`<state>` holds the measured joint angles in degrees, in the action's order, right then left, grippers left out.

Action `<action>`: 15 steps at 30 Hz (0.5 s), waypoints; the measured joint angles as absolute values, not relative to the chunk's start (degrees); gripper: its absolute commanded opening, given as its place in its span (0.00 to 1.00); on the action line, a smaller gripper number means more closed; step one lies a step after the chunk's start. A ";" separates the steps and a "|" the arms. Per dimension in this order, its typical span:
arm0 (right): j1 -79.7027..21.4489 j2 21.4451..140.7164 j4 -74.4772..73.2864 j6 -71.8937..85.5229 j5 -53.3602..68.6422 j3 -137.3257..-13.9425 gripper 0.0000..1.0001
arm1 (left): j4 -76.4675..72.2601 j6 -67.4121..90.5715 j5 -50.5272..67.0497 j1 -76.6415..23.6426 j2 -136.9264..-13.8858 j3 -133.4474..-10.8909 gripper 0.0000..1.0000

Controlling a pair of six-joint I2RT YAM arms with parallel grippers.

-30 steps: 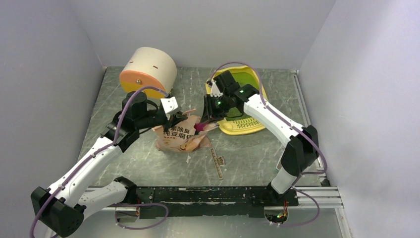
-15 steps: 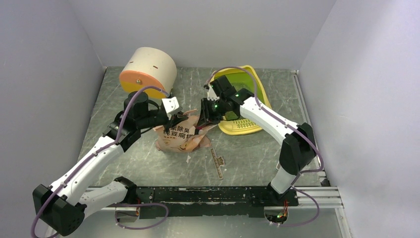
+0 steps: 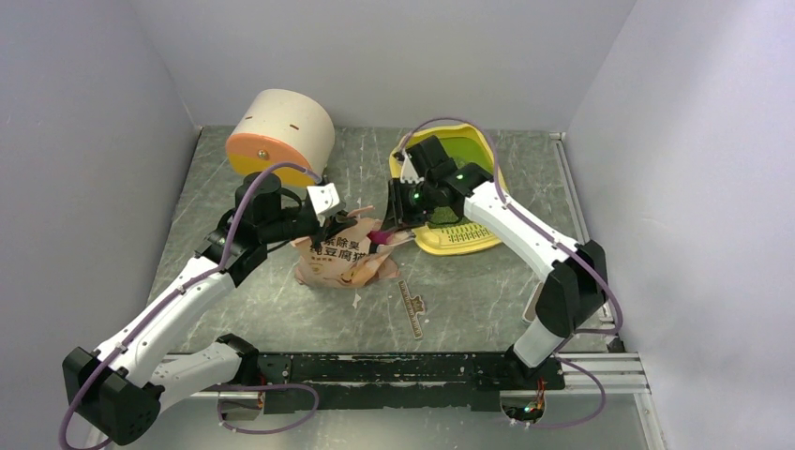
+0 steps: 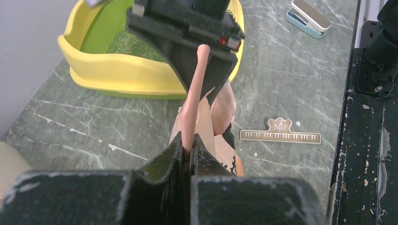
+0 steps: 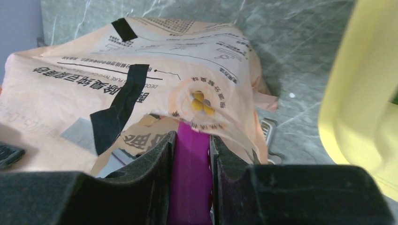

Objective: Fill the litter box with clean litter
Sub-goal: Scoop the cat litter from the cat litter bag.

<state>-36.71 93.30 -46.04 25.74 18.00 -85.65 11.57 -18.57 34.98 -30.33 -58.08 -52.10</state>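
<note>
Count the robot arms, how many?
2. The left arm, on the left, pinches the bag; the right arm, on the right by the litter box, holds the magenta scoop.

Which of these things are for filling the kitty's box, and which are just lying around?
For the job: litter box, pink bag of clean litter in the left gripper, magenta scoop in the right gripper.
Just lying about: cream-and-orange cylinder, ruler, small blue-and-silver case.
</note>
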 measured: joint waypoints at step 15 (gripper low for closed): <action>-37.06 100.64 -32.40 29.71 30.96 -79.13 0.00 | 8.64 -17.54 35.27 -30.39 -59.31 -50.15 0.05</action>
<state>-37.06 100.64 -32.40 29.71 30.96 -79.13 8.64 -17.54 35.27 -30.39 -59.31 -50.15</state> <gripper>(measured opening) 0.304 0.079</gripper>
